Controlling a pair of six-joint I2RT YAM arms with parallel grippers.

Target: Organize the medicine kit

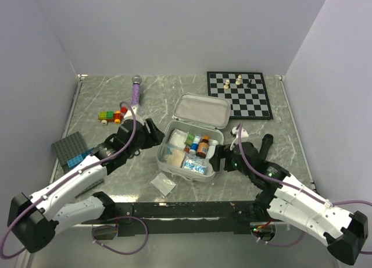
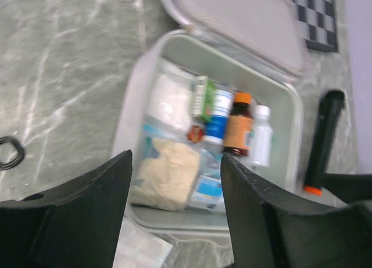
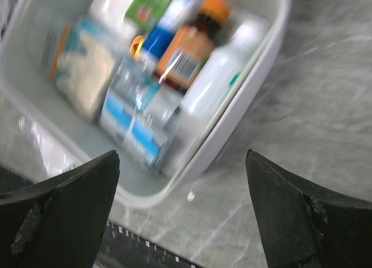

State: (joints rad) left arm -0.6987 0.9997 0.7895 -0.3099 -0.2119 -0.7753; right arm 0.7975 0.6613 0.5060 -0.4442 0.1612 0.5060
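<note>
Flanking the white hard plastic medicine kit, lid open, mid grey marbled surface, left claw and right claw are spread, empty. The clear plastic sachet just in front is best pinched edge-on.

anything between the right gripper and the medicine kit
Nothing visible. The right gripper hangs open just off the right wall of the medicine kit, which lies open, and only bare table shows between the two.
</note>
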